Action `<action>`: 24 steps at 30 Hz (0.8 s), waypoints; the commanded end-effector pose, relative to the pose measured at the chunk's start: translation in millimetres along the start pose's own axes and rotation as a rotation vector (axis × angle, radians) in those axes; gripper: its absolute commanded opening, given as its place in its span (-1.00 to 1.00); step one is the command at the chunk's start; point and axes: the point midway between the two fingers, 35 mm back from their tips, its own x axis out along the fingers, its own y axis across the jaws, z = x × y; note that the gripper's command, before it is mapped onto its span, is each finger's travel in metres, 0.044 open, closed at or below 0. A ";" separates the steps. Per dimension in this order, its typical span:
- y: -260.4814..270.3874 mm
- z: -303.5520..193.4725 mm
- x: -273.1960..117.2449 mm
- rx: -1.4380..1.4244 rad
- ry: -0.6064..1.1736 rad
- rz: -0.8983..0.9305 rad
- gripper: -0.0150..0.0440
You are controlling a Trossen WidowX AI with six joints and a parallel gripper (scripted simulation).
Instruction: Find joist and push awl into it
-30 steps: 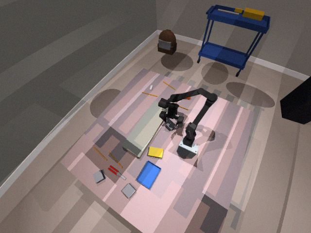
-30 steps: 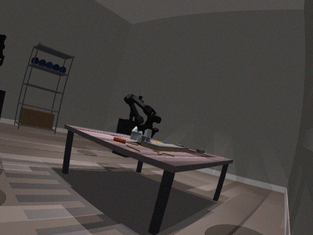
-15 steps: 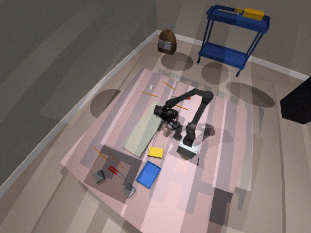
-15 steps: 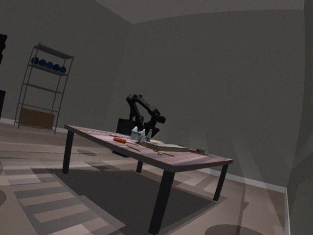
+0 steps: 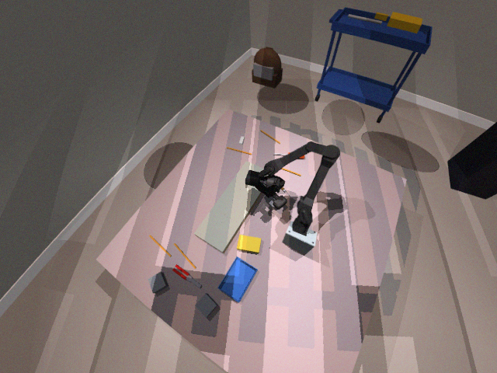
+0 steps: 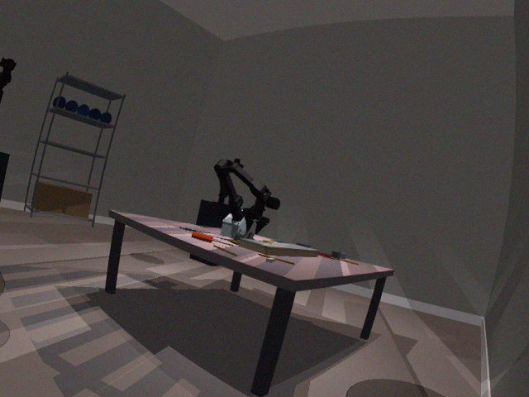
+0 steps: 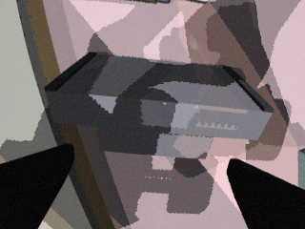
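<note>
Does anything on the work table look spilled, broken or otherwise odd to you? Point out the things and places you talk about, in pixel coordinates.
Nothing looks spilled or broken. The only untidy thing is the orange sticks (image 5: 238, 151) (image 6: 225, 250), which lie scattered at differing angles around the pale panel (image 5: 228, 212) (image 6: 279, 246); that may well be intended.
</note>
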 end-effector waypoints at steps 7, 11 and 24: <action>-1.1 -1.4 17.3 -0.006 -0.006 -0.002 1.00; -1.1 -1.9 23.6 -0.006 -0.006 -0.002 1.00; -2.0 -1.8 43.2 -0.006 -0.012 0.000 1.00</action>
